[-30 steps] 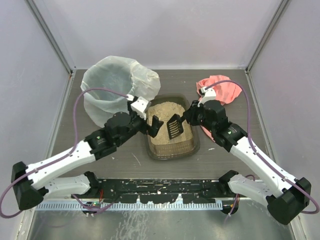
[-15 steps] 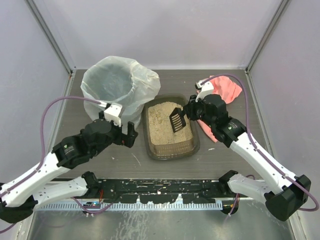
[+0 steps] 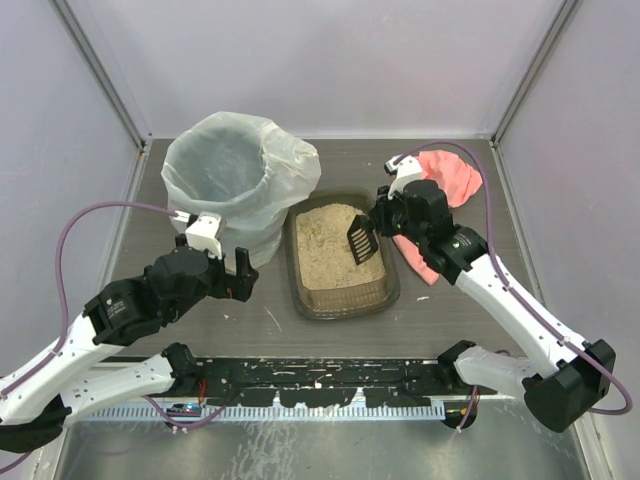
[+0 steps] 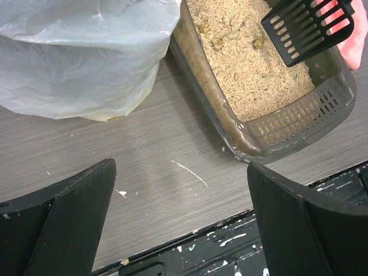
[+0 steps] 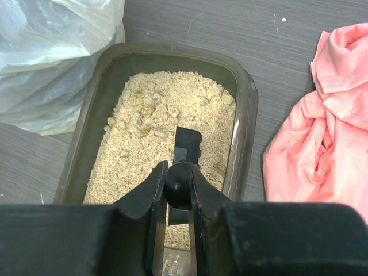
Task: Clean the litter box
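Observation:
The litter box [image 3: 298, 285] [image 4: 339, 95] [image 5: 246, 103], a shallow dark tray of tan litter with a few clumps, sits mid-table. My right gripper [image 3: 376, 226] [image 5: 178, 183] is shut on the handle of a black slotted scoop [image 3: 360, 238] [image 4: 305, 26] [image 5: 187, 145], which hangs over the right side of the litter. My left gripper [image 3: 240, 275] [image 4: 179, 221] is open and holds nothing, above bare table to the left of the box, near the bin's base.
A tall bin lined with a translucent white bag [image 3: 238, 180] [image 4: 80, 52] [image 5: 52, 52] stands left of the box. A pink cloth [image 3: 445, 190] [image 5: 322, 132] lies to its right. A black rail [image 3: 320, 380] runs along the near edge.
My left arm has pulled back from the litter box to the left and toward the near edge, its jaws opening a little wider. The right gripper and scoop shifted slightly farther back.

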Motion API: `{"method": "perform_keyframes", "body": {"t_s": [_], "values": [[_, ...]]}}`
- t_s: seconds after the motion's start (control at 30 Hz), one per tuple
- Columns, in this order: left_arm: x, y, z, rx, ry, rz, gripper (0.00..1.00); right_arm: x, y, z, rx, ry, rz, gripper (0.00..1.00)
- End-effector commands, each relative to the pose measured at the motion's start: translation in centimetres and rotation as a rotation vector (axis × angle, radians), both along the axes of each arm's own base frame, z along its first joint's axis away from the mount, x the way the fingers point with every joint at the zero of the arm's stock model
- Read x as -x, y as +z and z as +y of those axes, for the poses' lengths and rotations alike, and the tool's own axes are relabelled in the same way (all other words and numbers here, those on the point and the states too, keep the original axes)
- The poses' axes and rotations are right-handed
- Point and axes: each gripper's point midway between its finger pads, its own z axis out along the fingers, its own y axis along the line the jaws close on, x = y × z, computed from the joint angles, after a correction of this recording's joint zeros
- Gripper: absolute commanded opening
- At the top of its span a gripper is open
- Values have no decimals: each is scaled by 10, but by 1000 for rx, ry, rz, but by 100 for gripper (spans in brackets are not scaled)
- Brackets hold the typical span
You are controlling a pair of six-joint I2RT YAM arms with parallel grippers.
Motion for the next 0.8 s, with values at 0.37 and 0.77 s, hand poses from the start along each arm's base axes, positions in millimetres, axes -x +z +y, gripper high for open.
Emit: {"method": "perform_keyframes", "body": {"t_s": [0.37, 0.77], "values": [[-16, 22, 29, 5, 119, -167, 98, -24, 21, 6, 291, -144, -98, 1], [-15, -4, 47, -30, 222, -122, 98, -40, 6, 30, 464, -211, -110, 1]]}}
